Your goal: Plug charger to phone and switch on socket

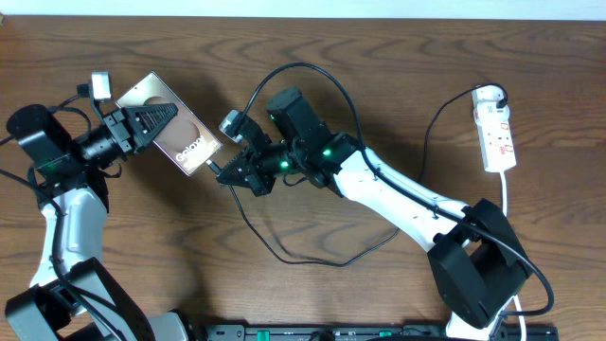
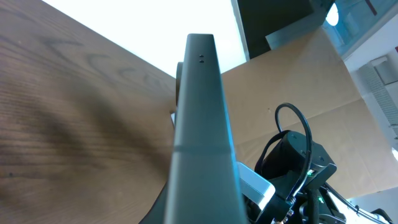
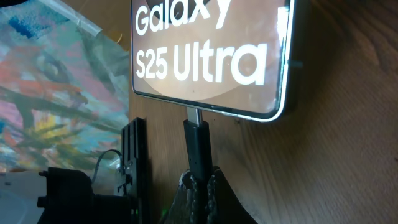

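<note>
- Two robot arms meet over a wooden table (image 1: 407,47), seen from overhead.
- L side: we see the left gripper (image 1: 163,117) clamped on the phone (image 1: 194,144), its fingers pressed across the bronze face, w/ the "Galaxy" end pointing toward the table's centre.
- L wrist cam: only the phone's thin edge shows, running up the middle.
- R side: the right gripper (image 1: 229,174) is closed tight on the charger (image 3: 198,144) at its plug (black, narrow).
- R wrist cam: the plug's metal tip meets the phone's bottom edge; we can't tell how deep it sits.
- The socket (image 1: 498,133) lies well apart, near the table's R edge.
</note>
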